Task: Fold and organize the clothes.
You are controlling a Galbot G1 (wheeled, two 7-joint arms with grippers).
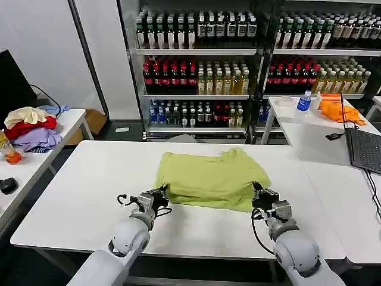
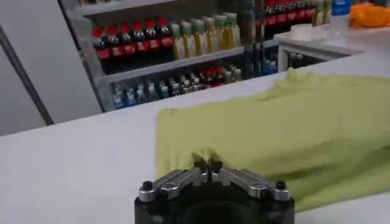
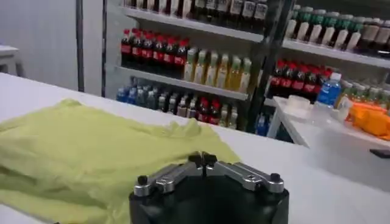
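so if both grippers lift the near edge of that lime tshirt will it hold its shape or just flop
Probably flop: the lime T-shirt lies in soft wrinkles and folds on the white table, so it looks thin and limp. It would likely sag between the left gripper and right gripper. It seems light, and may drag across the smooth tabletop.

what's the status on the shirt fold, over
Left gripper and right gripper shut on the shirt's near corners. Near edge held up, rest of shirt on table. Nothing in the way.
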